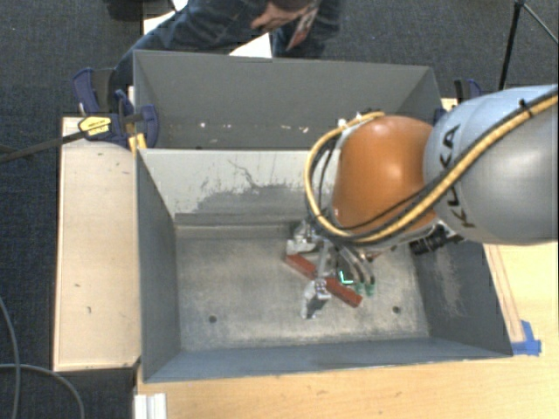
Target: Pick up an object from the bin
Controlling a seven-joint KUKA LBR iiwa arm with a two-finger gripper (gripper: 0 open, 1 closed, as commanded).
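A flat, elongated red-brown thing point(348, 296) lies slantwise on the bin floor, right of the middle. My gripper point(313, 302) reaches down under the orange wrist cover and sits directly over it, crossing its middle. The gripper's metal parts hide the middle stretch of the red-brown thing, so only its two ends show, one at the upper left and one at the lower right. Whether the thing is gripped or just lies beneath the gripper I cannot make out.
The arm comes in over the bin's right wall, and its orange cover with looping cables hides the floor behind the gripper. The bin's sloped back wall rises just beyond. Bare grey floor stretches to the left and front.
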